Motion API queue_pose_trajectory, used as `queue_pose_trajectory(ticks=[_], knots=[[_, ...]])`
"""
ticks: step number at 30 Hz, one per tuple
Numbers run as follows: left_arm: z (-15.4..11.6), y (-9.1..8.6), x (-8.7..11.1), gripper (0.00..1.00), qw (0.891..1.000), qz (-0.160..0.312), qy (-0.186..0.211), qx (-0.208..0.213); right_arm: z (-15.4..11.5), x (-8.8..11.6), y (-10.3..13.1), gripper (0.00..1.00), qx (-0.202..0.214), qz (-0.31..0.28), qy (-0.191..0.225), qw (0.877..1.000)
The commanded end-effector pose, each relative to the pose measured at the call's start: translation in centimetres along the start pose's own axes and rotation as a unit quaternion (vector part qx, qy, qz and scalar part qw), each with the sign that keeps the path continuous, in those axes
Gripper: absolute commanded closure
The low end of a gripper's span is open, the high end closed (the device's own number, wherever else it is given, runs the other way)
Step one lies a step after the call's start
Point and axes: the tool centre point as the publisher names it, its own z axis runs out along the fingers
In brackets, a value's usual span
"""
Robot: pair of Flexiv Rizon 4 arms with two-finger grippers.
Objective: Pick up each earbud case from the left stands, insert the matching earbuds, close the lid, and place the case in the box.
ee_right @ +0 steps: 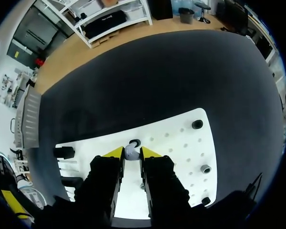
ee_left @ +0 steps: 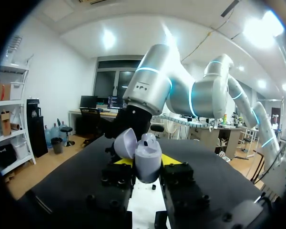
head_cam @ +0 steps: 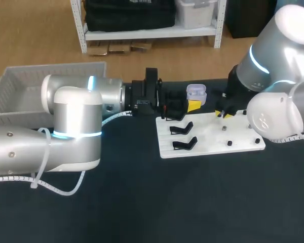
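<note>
The open earbud case (ee_left: 148,155) is held pinched upright in the left gripper (ee_left: 147,163), so the earbud (ee_right: 130,152) the right gripper (ee_right: 132,155) is closing on can be inserted.

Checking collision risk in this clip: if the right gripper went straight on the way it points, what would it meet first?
Most likely the white board, close by a small black holder. The right gripper points down at it with an earbud between its tips; the remaining gap is hard to judge.
</note>
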Motion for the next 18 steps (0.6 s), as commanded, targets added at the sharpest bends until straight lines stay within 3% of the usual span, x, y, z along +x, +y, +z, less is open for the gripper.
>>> queue_pose_trajectory(ticks=[1, 9, 14, 18], knots=[[0.0, -0.1, 0.2, 1.0, 1.0, 0.003, -0.004, -0.003, 0.0, -0.1, 0.0, 1.0, 0.002, 0.001, 0.0, 1.0], [0.0, -0.1, 0.2, 1.0, 1.0, 0.003, -0.004, -0.003, -2.2, -0.3, 0.1, 1.0, 0.007, 0.021, -0.01, 1.0], [0.0, -0.1, 0.2, 1.0, 1.0, 0.003, -0.004, -0.003, -5.9, 0.0, 0.0, 1.0, -0.002, 0.03, -0.015, 0.999], [0.0, -0.1, 0.2, 1.0, 1.0, 0.003, -0.004, -0.003, -10.0, 0.7, 0.1, 1.0, 0.017, 0.029, -0.009, 0.999]])
